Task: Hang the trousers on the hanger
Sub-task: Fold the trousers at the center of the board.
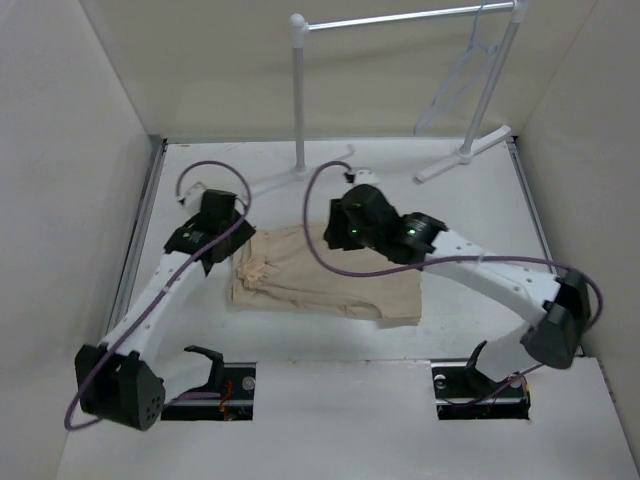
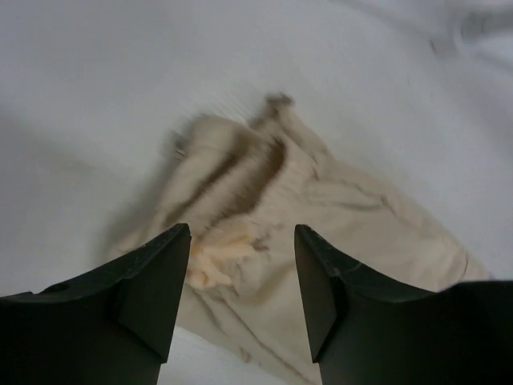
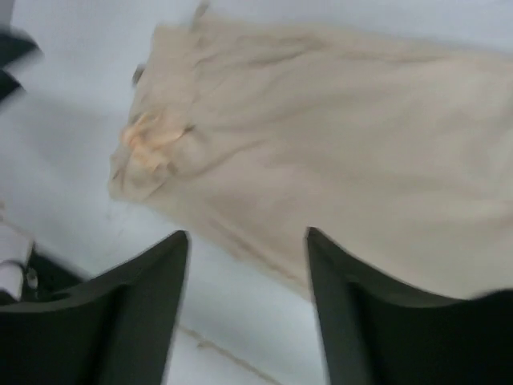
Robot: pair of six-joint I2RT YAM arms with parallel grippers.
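Left gripper [image 2: 242, 241]: nearest in the left wrist view. Its two dark fingers [image 2: 152, 281] stand apart with nothing clamped between them. Crumpled cloth shows through the gap. The tips do not touch the cloth.
Right gripper [image 3: 247, 241]: jaws spread wide and holding nothing. Below the gap lie the near edge of the cloth and bare table.
Trousers [image 1: 320, 285]: beige, folded into a rough rectangle, lying flat and wrinkled at the centre of the table [image 1: 470, 215]. They are not on any hanger.
Waist end: at 9 o'clock of the garment, bunched and ridged, with a paler yellowish patch in the folds. The left wrist view is blurred here.
Left arm position: its gripper head sits at about 10 o'clock of the trousers, over the bunched corner.
Right arm position: its gripper head sits at about 12 o'clock of the trousers, over the far edge.
Hanger [image 1: 473, 48]: thin and pale, hooked on the bar of the clothes rack [image 1: 298, 90] at 1 o'clock of the table, well apart from the trousers.
Clothes rack: white posts and a metal bar, standing along the far edge from 12 to 1 o'clock.
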